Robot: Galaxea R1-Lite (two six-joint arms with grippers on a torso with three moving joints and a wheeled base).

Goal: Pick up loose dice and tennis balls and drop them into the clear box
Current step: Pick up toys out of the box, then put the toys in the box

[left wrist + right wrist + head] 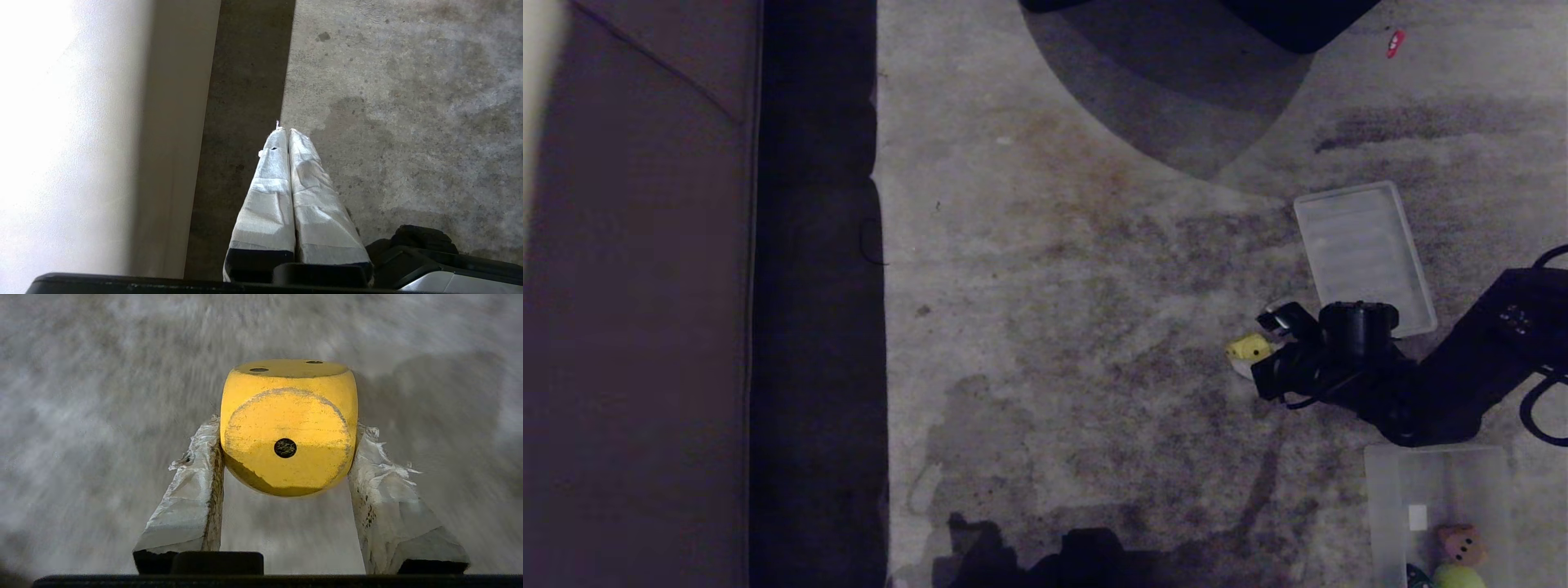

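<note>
A yellow die [288, 428], its single-dot face toward the wrist camera and a two-dot face up, sits clamped between the right gripper [286, 457] fingers above mottled grey carpet [1054, 327], near a clear lid [1364, 253]. The left gripper [286, 134] fingers are pressed together.

A die [1248, 349] is held above the floor [1078, 327] between the lid [1364, 255] and clear box [1437, 482].

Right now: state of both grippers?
Left gripper: shut, empty, parked over the floor beside the sofa.
Right gripper: jaws against both sides of the yellow die, shut on it.
</note>
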